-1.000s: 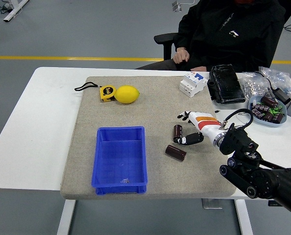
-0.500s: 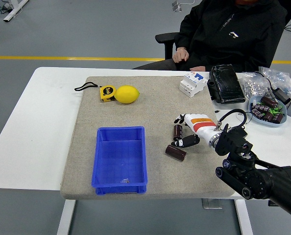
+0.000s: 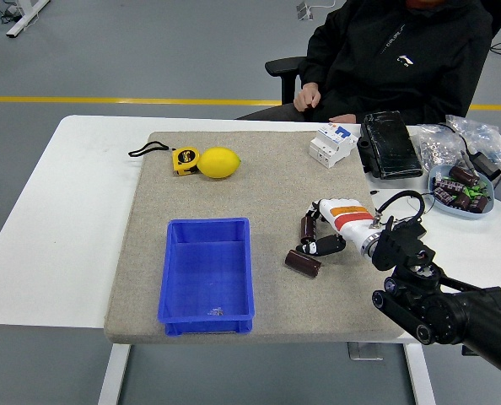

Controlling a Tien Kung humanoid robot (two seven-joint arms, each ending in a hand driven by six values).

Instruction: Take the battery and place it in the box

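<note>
My right hand's fingers (image 3: pixel 311 221) were bent down around the upright battery (image 3: pixel 306 229), just right of the middle of the frame. They looked half curled, touching it or almost touching it, but I could not tell if they gripped it yet. The thumb (image 3: pixel 322 246) pointed left, just above a second battery (image 3: pixel 303 262) that lay on its side a bit lower.

One second ago the fingers were a little higher and more open around the upright battery. Now my right hand (image 3: pixel 335 224) had come down a little and closed further. Neither battery had moved or left the mat (image 3: pixel 259 186), so I think the grab was only starting.

The blue box (image 3: pixel 206 274) sat in the lower left part of the mat with nothing in it. It was well apart from my hand, so a lift and a long carry to the left were still to do.

A lemon (image 3: pixel 219 163) and a tape measure (image 3: pixel 183 160) lay at the upper left of the mat. A person (image 3: pixel 402 59) sat at the top right, with one hand (image 3: pixel 305 97) resting near the table's far edge. I could not see my left hand at all.
</note>
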